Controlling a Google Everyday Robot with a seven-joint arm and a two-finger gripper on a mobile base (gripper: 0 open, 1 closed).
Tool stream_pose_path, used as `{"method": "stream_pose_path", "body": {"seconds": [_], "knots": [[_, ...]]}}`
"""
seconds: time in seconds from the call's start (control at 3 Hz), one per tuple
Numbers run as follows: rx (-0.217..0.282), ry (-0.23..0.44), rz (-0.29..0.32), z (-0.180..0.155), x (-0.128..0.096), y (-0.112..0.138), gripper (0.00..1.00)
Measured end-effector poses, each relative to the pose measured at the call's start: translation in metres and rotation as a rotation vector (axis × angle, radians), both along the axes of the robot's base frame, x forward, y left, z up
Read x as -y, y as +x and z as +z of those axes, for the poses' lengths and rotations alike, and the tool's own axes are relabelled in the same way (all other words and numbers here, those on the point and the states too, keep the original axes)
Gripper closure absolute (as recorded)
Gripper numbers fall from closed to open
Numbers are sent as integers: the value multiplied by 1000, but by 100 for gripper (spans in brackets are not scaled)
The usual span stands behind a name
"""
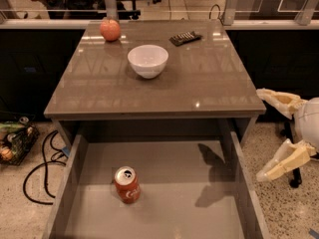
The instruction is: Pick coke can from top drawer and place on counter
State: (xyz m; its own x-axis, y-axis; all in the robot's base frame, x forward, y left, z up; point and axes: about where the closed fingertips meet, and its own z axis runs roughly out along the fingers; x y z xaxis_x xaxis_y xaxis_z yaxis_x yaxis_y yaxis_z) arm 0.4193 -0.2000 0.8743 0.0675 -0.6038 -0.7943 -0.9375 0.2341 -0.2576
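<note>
The coke can (126, 184), red with white script and a silver top, stands upright in the left half of the open top drawer (199, 213). The counter (199, 78) is the glossy grey-brown tabletop above the drawer. My gripper (264, 136) is at the right, outside the drawer's right wall, well to the right of the can. Its two cream fingers are spread wide apart, one finger (277, 100) up by the counter's front right corner and one lower. It holds nothing.
On the counter stand a white bowl (147, 60), a reddish apple (110, 30) at the back left and a black snack bar at the back. Cables (40, 168) and a basket of items (15, 141) lie on the floor at left.
</note>
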Motion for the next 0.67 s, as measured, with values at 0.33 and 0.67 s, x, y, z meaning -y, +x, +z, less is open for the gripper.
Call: {"method": "stream_pose_path", "body": {"seconds": [0.33, 0.67], "knots": [[-1, -25, 38, -36, -13, 4, 0], [-4, -24, 81, -78, -28, 6, 0]]}}
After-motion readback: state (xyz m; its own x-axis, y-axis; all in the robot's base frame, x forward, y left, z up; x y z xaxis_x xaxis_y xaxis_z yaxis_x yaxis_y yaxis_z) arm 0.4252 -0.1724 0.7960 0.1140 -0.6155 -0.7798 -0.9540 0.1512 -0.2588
